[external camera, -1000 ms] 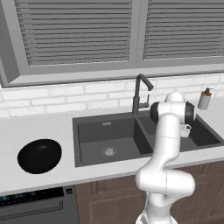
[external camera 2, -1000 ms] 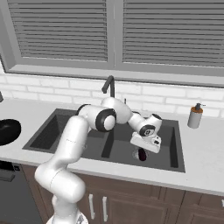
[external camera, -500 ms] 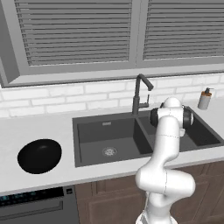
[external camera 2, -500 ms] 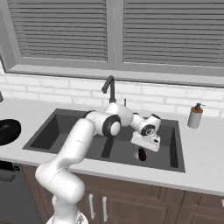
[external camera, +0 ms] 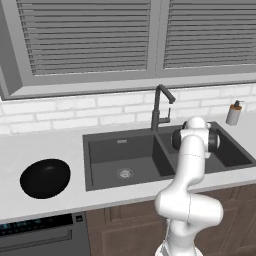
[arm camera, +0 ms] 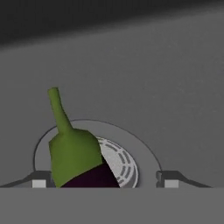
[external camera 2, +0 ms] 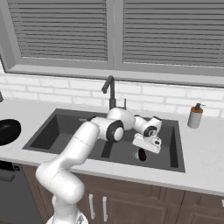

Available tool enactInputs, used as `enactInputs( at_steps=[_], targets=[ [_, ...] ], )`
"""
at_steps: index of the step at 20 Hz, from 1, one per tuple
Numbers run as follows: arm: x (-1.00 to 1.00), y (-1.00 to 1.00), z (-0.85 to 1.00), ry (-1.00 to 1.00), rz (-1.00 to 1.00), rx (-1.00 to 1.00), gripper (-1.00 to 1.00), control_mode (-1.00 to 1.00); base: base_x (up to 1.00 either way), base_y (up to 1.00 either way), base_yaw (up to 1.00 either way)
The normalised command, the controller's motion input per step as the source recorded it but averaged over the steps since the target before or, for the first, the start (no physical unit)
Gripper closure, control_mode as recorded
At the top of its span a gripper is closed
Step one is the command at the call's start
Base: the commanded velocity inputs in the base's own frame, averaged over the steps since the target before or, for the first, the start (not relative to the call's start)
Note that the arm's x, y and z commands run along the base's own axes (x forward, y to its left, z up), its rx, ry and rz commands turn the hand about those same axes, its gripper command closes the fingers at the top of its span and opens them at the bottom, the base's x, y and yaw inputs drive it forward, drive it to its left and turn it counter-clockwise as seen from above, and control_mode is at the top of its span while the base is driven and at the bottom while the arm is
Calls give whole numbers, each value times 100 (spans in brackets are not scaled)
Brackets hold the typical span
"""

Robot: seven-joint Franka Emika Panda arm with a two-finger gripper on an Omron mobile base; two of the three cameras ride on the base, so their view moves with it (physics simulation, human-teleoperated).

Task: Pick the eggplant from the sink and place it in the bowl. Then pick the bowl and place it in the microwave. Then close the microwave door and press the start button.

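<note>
The eggplant, dark purple with a green stem cap, lies on the round drain of the sink's right basin. In the right base view the eggplant shows just below the hand. My gripper is down in that basin, open, with one fingertip close beside the cap and the other well clear of it. The black bowl sits on the counter left of the sink. The microwave is out of view.
A dark faucet rises behind the divider between the basins. A soap bottle stands on the counter at the right. An appliance panel sits under the counter below the bowl. Window blinds run above the brick backsplash.
The arm's elbow has sunk a little lower over the sink. The hand has stayed over the eggplant in the right basin.
</note>
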Motion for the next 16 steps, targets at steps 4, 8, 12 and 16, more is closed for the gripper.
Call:
enactInputs(
  at_steps=[4, 8, 12, 16],
  targets=[
    [-5, 0, -22, 0, 0, 0, 100, -100, 0, 0, 0],
    [-19, 16, 0, -3, 1, 0, 100, -100, 0, 0, 0],
    [-33, 35, 14, -15, 0, -2, 100, -100, 0, 0, 0],
    [-38, 13, 75, -20, 0, -5, 100, -100, 0, 0, 0]
  ],
)
